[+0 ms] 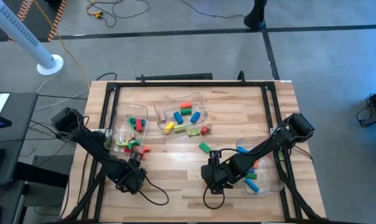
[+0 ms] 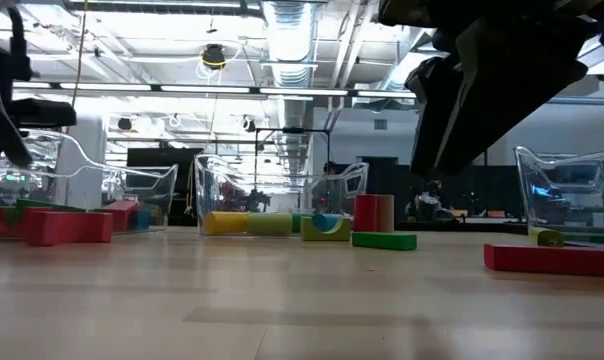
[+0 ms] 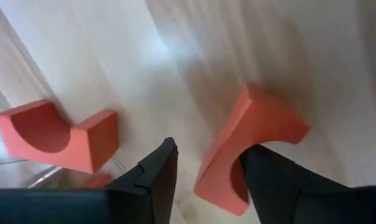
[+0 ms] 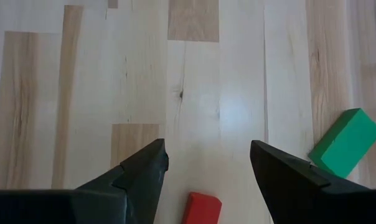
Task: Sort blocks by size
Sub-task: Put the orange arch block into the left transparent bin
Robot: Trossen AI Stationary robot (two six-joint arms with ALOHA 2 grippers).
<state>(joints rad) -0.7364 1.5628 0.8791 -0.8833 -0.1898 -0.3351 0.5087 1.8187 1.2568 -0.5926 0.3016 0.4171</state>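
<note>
My left pincer (image 3: 206,177) stands part open just beside the left bin (image 1: 123,118), with a red arch (image 3: 247,146) tilted between my fingers and leaning on one. I judge I am letting it go, so I should spread wider and lift straight up without dragging it. A second red arch (image 3: 54,134) lies near it on the table (image 1: 175,180). My right pincer (image 4: 206,180) hangs wide open and empty over a red block (image 4: 202,208), a green bar (image 4: 345,142) off to one side.
</note>
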